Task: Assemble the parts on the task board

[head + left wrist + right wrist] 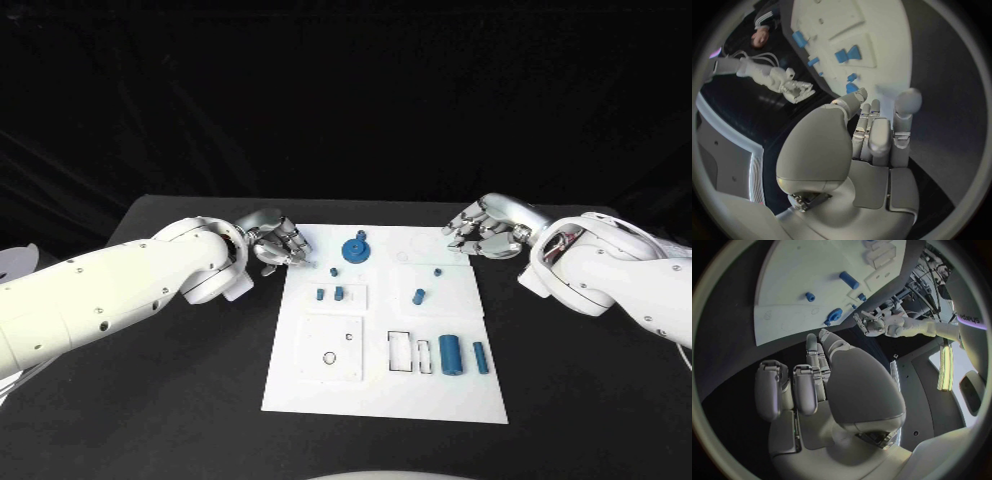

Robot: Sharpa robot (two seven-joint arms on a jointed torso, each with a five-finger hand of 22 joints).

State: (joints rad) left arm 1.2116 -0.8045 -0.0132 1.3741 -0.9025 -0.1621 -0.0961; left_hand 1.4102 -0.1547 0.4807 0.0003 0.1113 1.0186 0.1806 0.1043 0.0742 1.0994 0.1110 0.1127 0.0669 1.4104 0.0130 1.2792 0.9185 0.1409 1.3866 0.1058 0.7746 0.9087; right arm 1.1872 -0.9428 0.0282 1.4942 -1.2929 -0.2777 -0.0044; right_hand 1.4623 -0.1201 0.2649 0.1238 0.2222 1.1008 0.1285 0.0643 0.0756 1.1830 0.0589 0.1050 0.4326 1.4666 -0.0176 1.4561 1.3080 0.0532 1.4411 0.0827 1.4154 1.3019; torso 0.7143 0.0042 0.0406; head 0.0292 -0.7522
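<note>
two blue cylinders (451, 353) lie nearest me, side by side by the near right corner of the task board (387, 400), with outlined slots just beside them that i judge to be their seats. farther up the white plate a pair of small blue parts (329, 294) stands in a raised square on the left, and a short blue peg (418, 296) stands in the matching square on the right. at the far edge a blue gear-like piece (355, 247) stands upright near the middle.

my left hand (274, 243) moves at the board's far left corner, fingers curled loosely and apart, gripping nothing that i can see; the left wrist view shows its fingertips (907, 100) over the white plate just inside its edge. my right hand (485, 228) mirrors it at the far right corner, fingers bent but holding nothing.

both hands are moving over the board's corners, i judge, with the parts still unobstructed before a first pick. assembly looks barely begun: loose pieces remain unseated. small round cylinders may roll if nudged, so the reach calls for a careful pinch from above.
</note>
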